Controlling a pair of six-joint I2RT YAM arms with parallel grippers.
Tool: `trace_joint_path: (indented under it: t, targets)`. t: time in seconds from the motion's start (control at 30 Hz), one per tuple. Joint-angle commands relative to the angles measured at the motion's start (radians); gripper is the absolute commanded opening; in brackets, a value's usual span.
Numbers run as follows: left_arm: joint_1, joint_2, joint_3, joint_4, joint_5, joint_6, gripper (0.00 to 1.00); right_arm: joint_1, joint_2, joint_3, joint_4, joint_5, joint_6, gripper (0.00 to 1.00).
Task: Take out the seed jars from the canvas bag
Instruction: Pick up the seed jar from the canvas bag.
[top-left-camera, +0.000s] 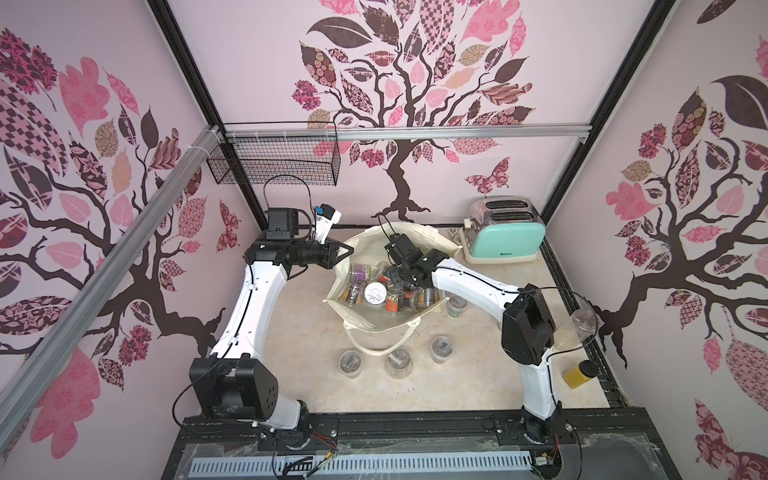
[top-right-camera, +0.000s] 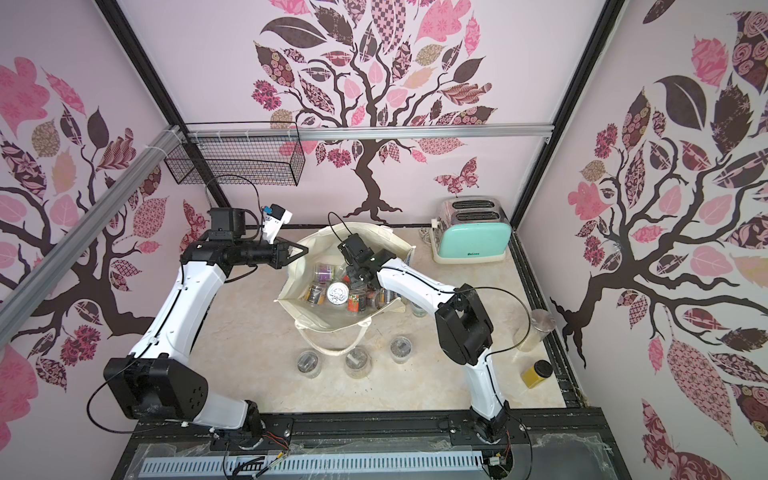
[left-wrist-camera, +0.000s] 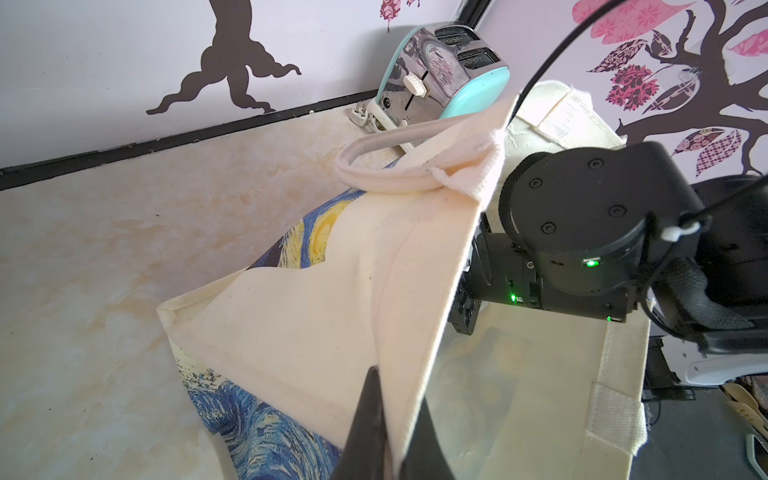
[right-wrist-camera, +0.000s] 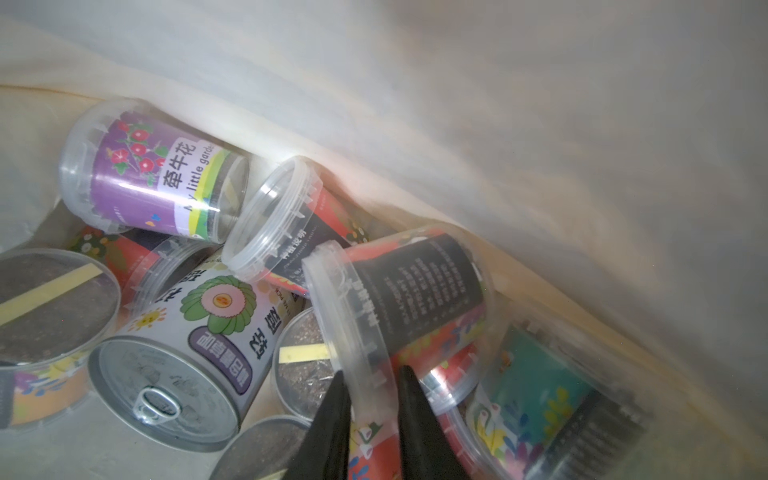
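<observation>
While my left gripper (left-wrist-camera: 394, 384) pinches the cream rim of the canvas bag (top-left-camera: 374, 322), whose mouth stands wide open, my right gripper (right-wrist-camera: 372, 372) is down inside it. Its jaws are still part open around the clear rim of a dark-labelled jar (right-wrist-camera: 415, 291) lying tilted on the heap. Both top views put the bag in the middle of the frame, standing on the table (top-left-camera: 286, 332), with the right arm (top-left-camera: 469, 282) reaching in from the right. Around that jar I see more seed jars (right-wrist-camera: 282, 224) on their sides, a purple-labelled jar (right-wrist-camera: 158, 178) against the bag's wall, and a pull-tab can (right-wrist-camera: 178, 374) among them. Out on the table, three jars (top-left-camera: 399, 361) stand in a row just below the bag in a top view, near its loose handle (top-left-camera: 376, 351). A fourth jar (top-left-camera: 457, 306) sits just beside the bag's right side. At the upper right of the table a mint toaster (top-left-camera: 505, 237) stands near the bag.
</observation>
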Motion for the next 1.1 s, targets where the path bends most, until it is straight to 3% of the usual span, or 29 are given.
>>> trace_joint_path:
  t: [0.0,0.4,1.07]
  targets:
    - [0.005,0.004,0.019,-0.036,0.036,-0.005,0.0,-0.011,-0.02,-0.019,0.031,-0.015,0.037,0.2]
    - [0.006,0.007,0.031,-0.041,0.021,-0.007,0.0,-0.01,-0.079,-0.066,0.079,-0.034,0.078,0.19]
    - [0.007,0.076,0.104,-0.069,-0.025,0.008,0.0,-0.011,-0.298,-0.163,0.18,-0.178,0.138,0.18]
